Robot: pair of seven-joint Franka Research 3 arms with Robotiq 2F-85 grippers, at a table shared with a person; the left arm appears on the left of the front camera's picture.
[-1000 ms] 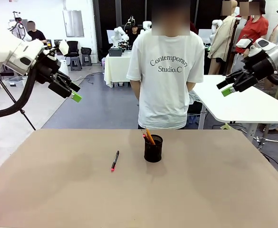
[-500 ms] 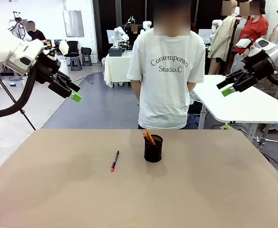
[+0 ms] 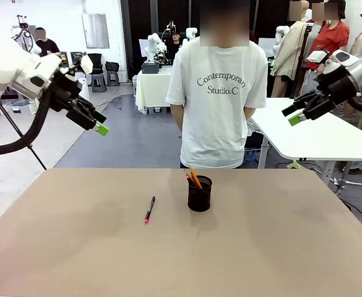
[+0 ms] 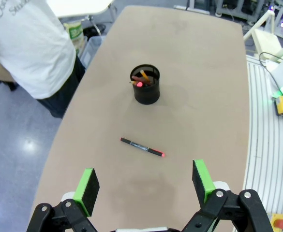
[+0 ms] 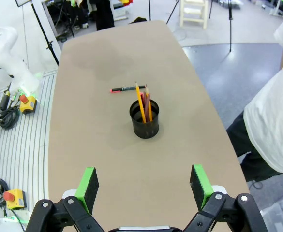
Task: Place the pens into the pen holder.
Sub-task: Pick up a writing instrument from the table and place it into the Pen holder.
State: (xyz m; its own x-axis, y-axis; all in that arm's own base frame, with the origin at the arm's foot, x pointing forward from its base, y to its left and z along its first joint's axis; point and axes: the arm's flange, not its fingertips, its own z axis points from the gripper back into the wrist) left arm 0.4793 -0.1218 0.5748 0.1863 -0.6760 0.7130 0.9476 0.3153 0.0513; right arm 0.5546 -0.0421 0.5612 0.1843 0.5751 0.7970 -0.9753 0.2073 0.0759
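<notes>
Left end effector [image 3: 99, 125]: raised high over the left side of the worktop [image 3: 280, 247], fingers apart, carrying nothing. Right end effector [image 3: 297, 116]: raised high at the right side, fingers apart, empty.

Pen holder [image 3: 200, 193]: upright near the middle of the worktop, toward the far edge. A yellow-orange pen [image 3: 194, 177] and a dark red pen [image 5: 145, 102] stand leaning inside it.

Black pen [image 3: 150, 209], red end nearest the robot: flat on the worktop, left of the pen holder and apart from it.

A person [image 3: 216, 93] stands at the far edge.
</notes>
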